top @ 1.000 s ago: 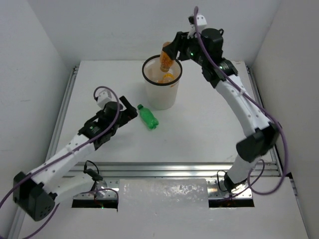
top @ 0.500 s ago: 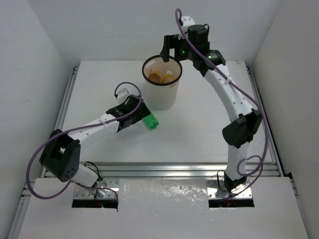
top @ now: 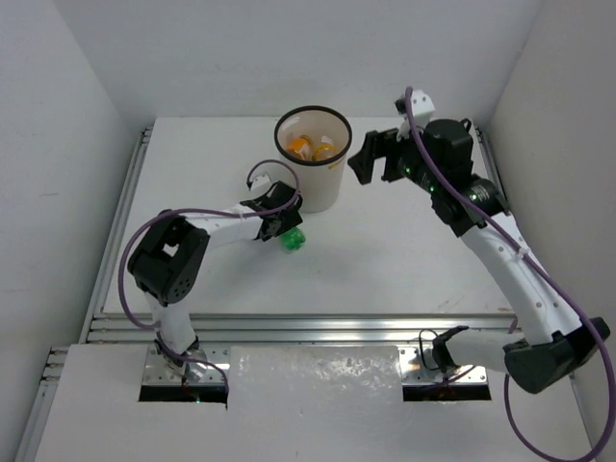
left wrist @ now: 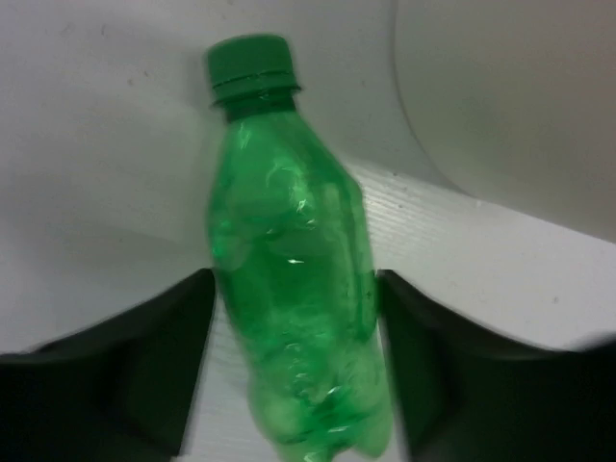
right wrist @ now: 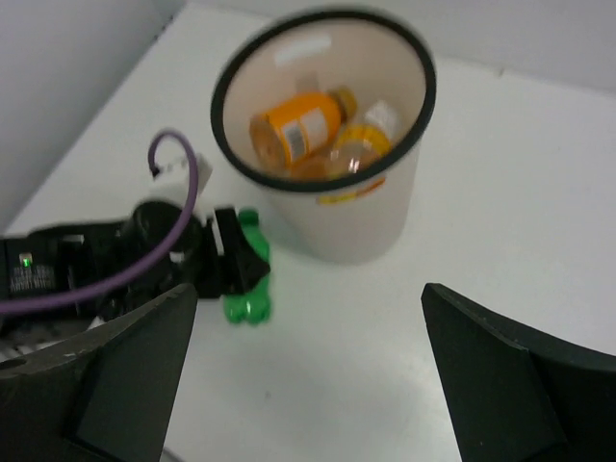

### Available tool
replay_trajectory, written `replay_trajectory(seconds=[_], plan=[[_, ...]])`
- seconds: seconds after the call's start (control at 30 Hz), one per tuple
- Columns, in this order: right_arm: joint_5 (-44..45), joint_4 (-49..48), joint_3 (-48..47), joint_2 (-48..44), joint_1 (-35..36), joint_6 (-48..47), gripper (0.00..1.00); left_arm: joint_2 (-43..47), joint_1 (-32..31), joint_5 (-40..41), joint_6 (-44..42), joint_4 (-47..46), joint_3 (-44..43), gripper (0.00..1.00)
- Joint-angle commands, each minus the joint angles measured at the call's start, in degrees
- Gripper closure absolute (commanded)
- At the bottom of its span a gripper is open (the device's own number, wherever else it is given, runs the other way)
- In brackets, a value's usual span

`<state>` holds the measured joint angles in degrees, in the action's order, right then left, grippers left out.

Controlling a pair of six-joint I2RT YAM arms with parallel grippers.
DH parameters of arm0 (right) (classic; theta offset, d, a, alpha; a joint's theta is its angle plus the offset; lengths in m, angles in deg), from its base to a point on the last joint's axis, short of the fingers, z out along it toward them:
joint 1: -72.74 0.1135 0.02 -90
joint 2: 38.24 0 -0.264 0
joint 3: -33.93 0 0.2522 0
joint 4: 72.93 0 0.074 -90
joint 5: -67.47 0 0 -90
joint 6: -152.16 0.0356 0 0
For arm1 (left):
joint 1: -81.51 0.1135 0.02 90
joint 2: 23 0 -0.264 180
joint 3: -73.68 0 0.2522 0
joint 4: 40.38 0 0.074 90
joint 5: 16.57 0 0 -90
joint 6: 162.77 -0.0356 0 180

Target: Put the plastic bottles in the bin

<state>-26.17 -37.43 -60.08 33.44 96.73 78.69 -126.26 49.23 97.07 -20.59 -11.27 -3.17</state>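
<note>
A green plastic bottle [top: 293,238] [left wrist: 294,318] [right wrist: 247,281] lies on the white table just in front of the bin's left side. My left gripper [top: 280,221] [left wrist: 294,289] is shut on its body, one dark finger pressed against each side. The bin [top: 319,188] [right wrist: 371,221], a tall white bucket with a black rim, stands at the back middle. Orange bottles [top: 301,146] [right wrist: 293,131] lie inside it. My right gripper [top: 378,160] [right wrist: 308,298] hangs open and empty in the air to the right of the bin.
The table sits between white walls on the left, back and right. Metal rails run along its left and near edges [top: 308,322]. The left arm's purple cable [top: 265,173] loops close to the bin's wall.
My left arm reached to the green bottle and its fingers closed on it. My right gripper let an orange bottle fall into the bin, opened, and drew back to the right.
</note>
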Motion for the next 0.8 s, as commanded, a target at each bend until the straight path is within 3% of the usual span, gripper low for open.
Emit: replay_trajectory(seconds=[0.0,0.07,0.13,0.27,0.3,0.43,0.53,0.67,0.77], plan=[[-2.8,-3.5,6.6,-5.4,0.1,2.2,0.01,-2.6,-0.4,-1.5,-0.3,-2.6,-2.0,0.51],[-2.2,-3.5,9.8,-8.4,0.1,2.5,0.01,-2.2,-0.4,-2.5,-0.5,-0.4,-0.9,0.84],[-1.7,-1.8,10.9,-11.9,0.1,2.9,0.01,3.3,-2.9,2.5,0.5,6.5,0.8,1.00],[-0.2,2.9,11.0,-15.4,0.0,3.0,0.01,25.1,-10.9,14.9,-3.5,10.8,3.1,1.00],[0.3,3.7,11.2,-16.3,0.0,3.0,0.01,28.3,-12.6,13.8,-10.9,9.1,2.8,1.00],[2.7,6.1,11.3,-17.4,0.0,3.1,0.01,37.6,-12.9,4.8,-26.3,-3.2,0.3,1.00],[2.6,7.2,11.3,-17.3,0.0,2.6,0.01,34.8,-12.6,5.2,-33.5,-2.4,-8.4,1.00],[3.5,8.8,10.0,-16.3,0.1,0.8,0.01,19.1,-6.7,-1.6,-37.8,3.6,-30.0,1.00],[5.0,10.2,9.3,-15.5,0.0,-0.1,0.01,8.3,-3.9,-5.1,-39.3,8.1,-39.9,1.00]])
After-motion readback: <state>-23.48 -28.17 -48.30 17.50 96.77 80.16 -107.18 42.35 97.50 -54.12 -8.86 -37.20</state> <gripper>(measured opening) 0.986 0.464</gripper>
